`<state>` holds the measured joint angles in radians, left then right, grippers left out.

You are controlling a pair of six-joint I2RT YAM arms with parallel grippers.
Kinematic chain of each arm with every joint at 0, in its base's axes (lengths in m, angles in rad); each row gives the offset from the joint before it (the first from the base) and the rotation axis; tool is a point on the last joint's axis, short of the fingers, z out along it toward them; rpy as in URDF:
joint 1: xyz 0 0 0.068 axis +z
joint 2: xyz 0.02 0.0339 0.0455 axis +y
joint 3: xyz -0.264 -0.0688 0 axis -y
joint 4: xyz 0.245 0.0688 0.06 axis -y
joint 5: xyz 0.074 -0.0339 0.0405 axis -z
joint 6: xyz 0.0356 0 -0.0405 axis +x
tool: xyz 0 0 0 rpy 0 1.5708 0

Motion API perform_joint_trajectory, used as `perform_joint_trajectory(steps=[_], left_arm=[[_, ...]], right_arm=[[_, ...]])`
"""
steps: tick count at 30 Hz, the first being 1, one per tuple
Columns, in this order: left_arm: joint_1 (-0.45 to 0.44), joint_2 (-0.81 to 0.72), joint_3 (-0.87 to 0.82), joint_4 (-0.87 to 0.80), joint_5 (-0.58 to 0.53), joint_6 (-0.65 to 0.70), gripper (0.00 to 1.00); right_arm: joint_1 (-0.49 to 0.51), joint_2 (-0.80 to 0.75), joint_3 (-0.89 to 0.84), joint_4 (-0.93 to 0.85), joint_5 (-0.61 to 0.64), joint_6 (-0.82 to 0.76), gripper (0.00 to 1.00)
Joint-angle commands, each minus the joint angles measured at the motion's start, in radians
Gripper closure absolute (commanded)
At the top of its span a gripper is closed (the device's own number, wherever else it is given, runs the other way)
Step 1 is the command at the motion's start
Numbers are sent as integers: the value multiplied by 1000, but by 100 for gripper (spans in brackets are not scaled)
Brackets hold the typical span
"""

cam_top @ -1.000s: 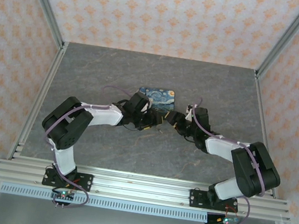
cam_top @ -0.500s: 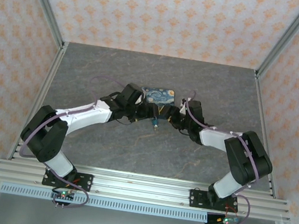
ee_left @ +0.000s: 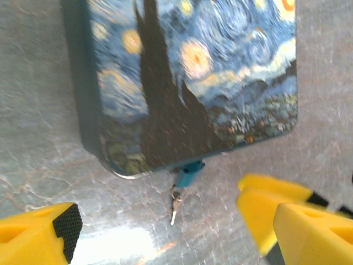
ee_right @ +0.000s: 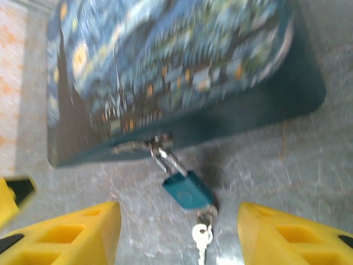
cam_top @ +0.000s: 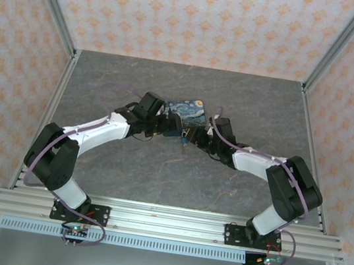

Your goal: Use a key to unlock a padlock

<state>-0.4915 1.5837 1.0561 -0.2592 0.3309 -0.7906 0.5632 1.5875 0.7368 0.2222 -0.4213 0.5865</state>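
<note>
The small teal padlock (ee_right: 189,190) hangs by its silvery shackle from the clasp of the dark blue swirly-patterned box (ee_right: 165,61) and lies on the grey table. A silver key (ee_right: 202,237) sticks out of its bottom end. My right gripper (ee_right: 179,243) is open, its yellow fingers either side of padlock and key without touching them. My left gripper (ee_left: 174,234) is open wide just in front of the box (ee_left: 193,72), the padlock (ee_left: 190,171) and key (ee_left: 175,204) lying clear of its fingers. From above, both grippers (cam_top: 169,130) (cam_top: 196,137) are on either side of the padlock (cam_top: 180,143).
The box (cam_top: 190,110) sits mid-table on the grey stone-look surface (cam_top: 158,170). Patterned walls and metal frame posts (cam_top: 59,28) enclose the workspace. A yellow finger (ee_left: 267,207) of the right gripper reaches into the left wrist view beside the key.
The left arm has drawn back up and to the left, away from the padlock, and its jaws have opened wider. The right gripper has edged up to the box front. The padlock now shows between both grippers.
</note>
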Motion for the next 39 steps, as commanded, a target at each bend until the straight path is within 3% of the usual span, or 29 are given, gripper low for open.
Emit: perform_joint_trajectory(steps=[1, 10, 25, 33, 39], left_arm=[[34, 18, 46, -35, -35, 14, 9], [107, 7, 47, -26, 1, -6, 9], [130, 36, 27, 14, 38, -23, 10], [130, 48, 22, 30, 52, -33, 10], [130, 59, 20, 40, 67, -39, 10]], right_arm=[[53, -18, 1, -107, 130, -70, 41], [158, 77, 147, -288, 327, -187, 37], [190, 240, 319, -403, 390, -266, 37], [232, 295, 408, -479, 489, -318, 38], [248, 328, 452, -517, 546, -322, 45]])
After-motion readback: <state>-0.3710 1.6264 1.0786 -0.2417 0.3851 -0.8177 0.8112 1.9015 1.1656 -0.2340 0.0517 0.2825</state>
